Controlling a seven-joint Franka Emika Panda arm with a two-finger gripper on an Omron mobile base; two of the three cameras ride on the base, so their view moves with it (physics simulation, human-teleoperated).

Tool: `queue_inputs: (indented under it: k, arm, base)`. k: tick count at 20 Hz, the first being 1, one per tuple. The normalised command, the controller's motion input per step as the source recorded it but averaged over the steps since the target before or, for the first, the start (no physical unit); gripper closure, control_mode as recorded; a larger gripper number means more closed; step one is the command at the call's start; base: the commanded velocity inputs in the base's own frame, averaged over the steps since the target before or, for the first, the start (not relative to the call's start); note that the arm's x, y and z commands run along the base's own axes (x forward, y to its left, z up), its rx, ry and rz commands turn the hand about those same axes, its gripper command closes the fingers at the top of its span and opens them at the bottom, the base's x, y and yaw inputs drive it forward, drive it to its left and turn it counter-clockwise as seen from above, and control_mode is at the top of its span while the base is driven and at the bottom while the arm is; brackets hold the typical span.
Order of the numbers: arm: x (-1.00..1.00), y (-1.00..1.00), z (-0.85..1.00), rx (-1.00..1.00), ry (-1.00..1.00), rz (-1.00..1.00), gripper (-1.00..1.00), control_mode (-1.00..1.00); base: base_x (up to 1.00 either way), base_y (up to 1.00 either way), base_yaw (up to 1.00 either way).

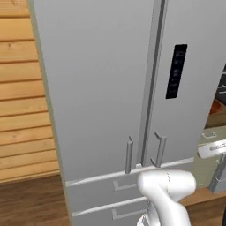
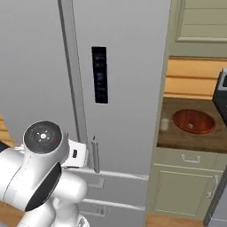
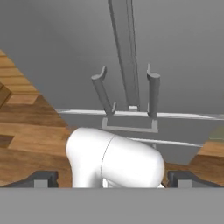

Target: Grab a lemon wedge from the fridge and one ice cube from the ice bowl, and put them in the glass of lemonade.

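Observation:
The tall grey fridge (image 1: pixel 97 88) stands right in front of me with both doors shut; its two bar handles (image 3: pixel 103 89) (image 3: pixel 153 92) flank the centre seam, and the black control panel (image 2: pixel 99 74) sits on the right door. The lemon wedge is hidden. On the counter to the right of the fridge rests the reddish-brown ice bowl (image 2: pixel 193 121), and the small pale glass of lemonade (image 2: pixel 165 124) stands just left of it. My gripper (image 3: pixel 113 179) is open and empty, its fingertips (image 3: pixel 41 179) wide apart, held back from the handles and pointing at them.
Beige cabinets (image 2: pixel 186 186) sit under the brown counter (image 2: pixel 177 139). A wood-panelled wall (image 1: pixel 22 110) borders the fridge on the left, with wooden floor below. A dark appliance (image 2: pixel 221 93) stands at the counter's far right. Two drawers (image 1: pixel 106 190) lie under the doors.

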Motion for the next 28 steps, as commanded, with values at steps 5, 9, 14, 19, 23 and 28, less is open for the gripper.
queue_inputs:
  k: [5, 9, 14, 19, 23, 28]
  arm:
    - [0.00, 0.00, 0.00, 0.00, 0.00, 0.00, -1.00, 1.00]
    - [0.00, 0.00, 0.00, 0.00, 0.00, 0.00, -1.00, 1.00]
    - [0.00, 0.00, 0.00, 0.00, 0.00, 0.00, -1.00, 1.00]
    - [0.00, 0.00, 0.00, 0.00, 0.00, 0.00, -1.00, 1.00]
    - [0.00, 0.00, 0.00, 0.00, 0.00, 0.00, -1.00, 1.00]
    - [0.00, 0.00, 0.00, 0.00, 0.00, 0.00, -1.00, 1.00]
  base:
    - [-0.12, 0.56, -0.05]
    - [-0.22, -0.30, -0.16]
    - [-0.79, -0.36, -0.03]
    - [-0.75, -0.19, 0.01]
    - [-0.56, -0.11, 0.05]
    - [-0.18, 0.00, 0.02]
